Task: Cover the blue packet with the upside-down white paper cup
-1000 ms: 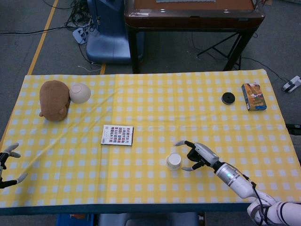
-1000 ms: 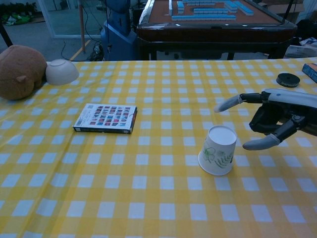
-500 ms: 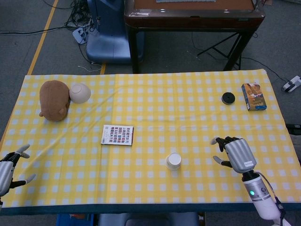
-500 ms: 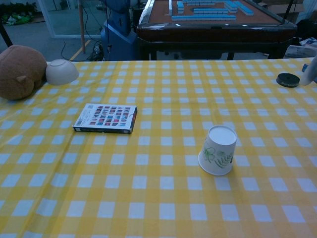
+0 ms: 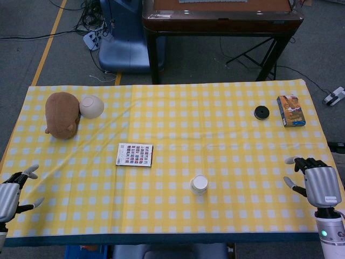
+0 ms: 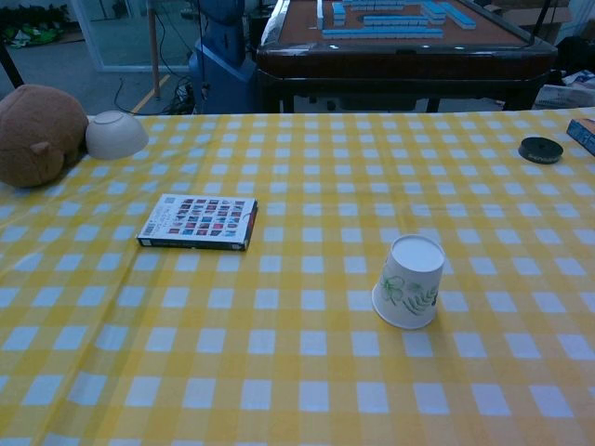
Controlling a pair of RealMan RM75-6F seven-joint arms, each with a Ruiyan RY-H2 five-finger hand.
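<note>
Hovering empty with fingers spread at the table's right edge: right hand (image 5: 318,183); likewise spread and empty off the left edge: left hand (image 5: 11,190); upside-down white paper cup (image 5: 199,184) on the checked cloth between, well apart from both; flat box (image 5: 135,155), bowl (image 5: 91,106), plush toy (image 5: 62,114) further left

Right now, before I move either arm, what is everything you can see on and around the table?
Paper cup: one, white with a green leaf print, upside down, front centre of the table.
Card pack: one, multicoloured, flat, left of centre.
Plush toy: one, brown, far left.
Bowl: one, white, tipped against the plush toy.
Disc: one, black, far right.
Box: one, blue and orange, far right edge.
Tablecloth: one, yellow and white check.
Mahjong table: one, dark, behind.
Left hand: open, front left corner.
Right hand: open, front right corner.
</note>
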